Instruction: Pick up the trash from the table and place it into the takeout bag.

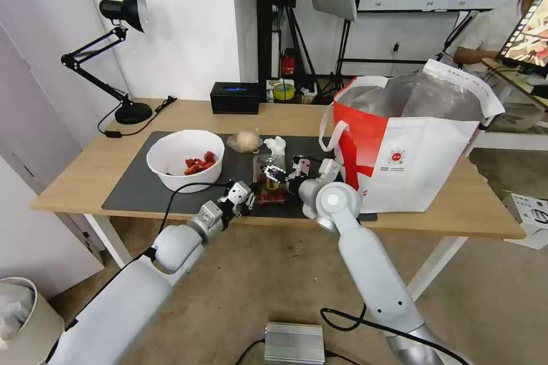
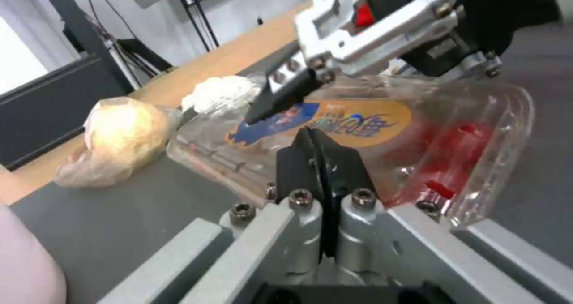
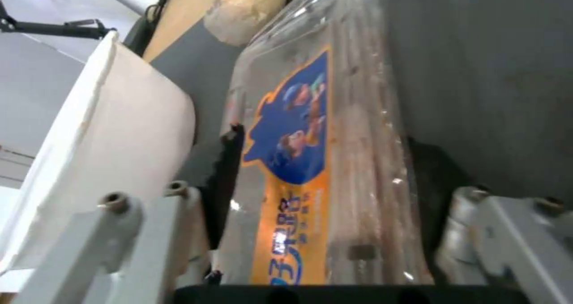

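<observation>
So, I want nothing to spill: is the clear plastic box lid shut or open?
Shut, as far as it shows: the clear plastic box has its labelled lid down over the red bits, and the right gripper straddles it on the grey mat.

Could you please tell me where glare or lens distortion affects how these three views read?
Head view: wide-angle distortion bows the table edge, and the foil lining of the takeout bag shines brightly. Left wrist view: highlights glint across the clear clamshell box. Right wrist view: pale reflections streak the same box's lid beside its label.
</observation>
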You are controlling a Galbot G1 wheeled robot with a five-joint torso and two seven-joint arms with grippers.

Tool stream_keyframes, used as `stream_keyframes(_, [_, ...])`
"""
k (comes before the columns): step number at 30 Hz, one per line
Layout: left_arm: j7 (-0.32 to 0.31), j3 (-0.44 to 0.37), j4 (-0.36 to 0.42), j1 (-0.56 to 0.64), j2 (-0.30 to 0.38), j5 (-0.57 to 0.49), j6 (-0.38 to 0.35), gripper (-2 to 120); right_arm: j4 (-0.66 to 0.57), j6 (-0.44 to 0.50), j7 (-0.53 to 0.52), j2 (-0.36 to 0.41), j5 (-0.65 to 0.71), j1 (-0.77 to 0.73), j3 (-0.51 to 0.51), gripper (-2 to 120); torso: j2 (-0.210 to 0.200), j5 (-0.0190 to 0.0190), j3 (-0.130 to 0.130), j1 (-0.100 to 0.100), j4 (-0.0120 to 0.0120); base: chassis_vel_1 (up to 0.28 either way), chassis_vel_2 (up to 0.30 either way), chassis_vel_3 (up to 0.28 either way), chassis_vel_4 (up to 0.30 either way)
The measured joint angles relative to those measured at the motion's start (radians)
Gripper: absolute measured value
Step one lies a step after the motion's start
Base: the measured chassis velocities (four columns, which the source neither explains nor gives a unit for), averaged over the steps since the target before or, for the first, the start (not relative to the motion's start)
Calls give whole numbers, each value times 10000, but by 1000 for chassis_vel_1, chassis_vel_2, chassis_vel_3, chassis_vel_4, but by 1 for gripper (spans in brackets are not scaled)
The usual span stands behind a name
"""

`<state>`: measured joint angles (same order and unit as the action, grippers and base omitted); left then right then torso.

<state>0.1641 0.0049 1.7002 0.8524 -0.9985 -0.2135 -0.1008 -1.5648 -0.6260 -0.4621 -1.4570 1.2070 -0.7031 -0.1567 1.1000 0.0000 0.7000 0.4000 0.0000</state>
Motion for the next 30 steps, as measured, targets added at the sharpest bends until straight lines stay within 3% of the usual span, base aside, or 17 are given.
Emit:
stream_keyframes(14, [-173, -50, 106, 49, 64, -106, 15, 0, -48, -141, -76, 111, 27, -98, -36, 1, 1, 0, -2, 0, 0, 0, 0, 0, 0])
stream_keyframes(30, [-266, -1084, 997, 1140, 662, -389, 172, 0, -217, -121, 13, 99, 219, -39, -181, 0, 0, 0, 0, 0, 1, 0, 0, 0, 0])
